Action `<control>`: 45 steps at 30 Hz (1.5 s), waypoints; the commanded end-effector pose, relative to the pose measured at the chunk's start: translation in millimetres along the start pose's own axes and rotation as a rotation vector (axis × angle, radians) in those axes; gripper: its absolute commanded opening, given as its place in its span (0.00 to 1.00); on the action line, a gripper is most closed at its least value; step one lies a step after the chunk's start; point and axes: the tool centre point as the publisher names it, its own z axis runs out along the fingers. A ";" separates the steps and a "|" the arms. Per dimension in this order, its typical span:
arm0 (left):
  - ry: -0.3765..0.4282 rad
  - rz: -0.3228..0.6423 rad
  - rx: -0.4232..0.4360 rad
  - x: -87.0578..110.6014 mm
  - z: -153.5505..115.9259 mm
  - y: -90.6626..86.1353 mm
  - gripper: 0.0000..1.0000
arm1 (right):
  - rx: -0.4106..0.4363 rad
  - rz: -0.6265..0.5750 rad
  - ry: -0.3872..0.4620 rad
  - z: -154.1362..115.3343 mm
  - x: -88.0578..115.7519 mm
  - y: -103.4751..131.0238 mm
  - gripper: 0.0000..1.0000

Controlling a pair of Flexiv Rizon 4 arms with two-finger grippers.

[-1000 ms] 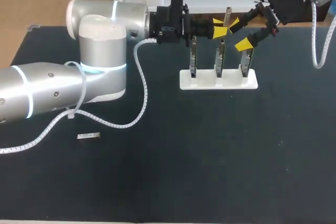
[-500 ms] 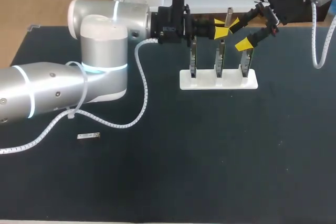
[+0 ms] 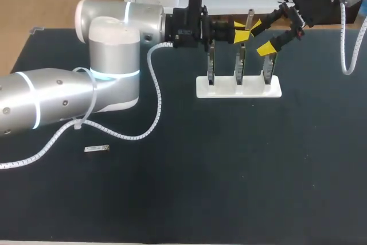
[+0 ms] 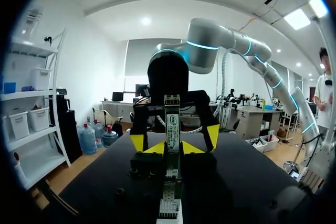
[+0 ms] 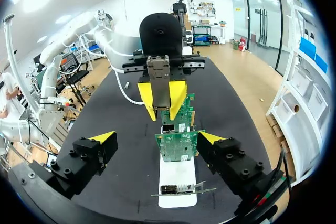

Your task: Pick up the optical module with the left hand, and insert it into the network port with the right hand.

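- A white holder (image 3: 252, 90) at the bench's (image 3: 229, 170) far side is carrying three upright network cards (image 3: 210, 64).
- The left jaws are pinching the optical module (image 3: 250, 16) upright above them.
- The right jaws are hanging spread wide, just right of it.
- Another module (image 3: 96, 149) is lying near left.

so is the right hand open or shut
The right hand is open: its yellow fingers stand wide apart, one each side of a network card. The left hand holds the optical module.
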 end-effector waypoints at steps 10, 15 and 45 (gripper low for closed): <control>0.002 -0.001 0.007 0.2 0.8 3.3 0.00 | 0.015 0.003 -0.001 -2.3 -0.8 -2.5 1.00; 0.002 -0.001 0.007 0.2 0.8 3.3 0.00 | 0.036 0.004 -0.040 -13.2 -6.4 -6.6 1.00; 0.002 -0.001 0.007 0.2 0.8 3.3 0.00 | 0.037 -0.122 -0.078 -31.8 -60.3 -9.2 1.00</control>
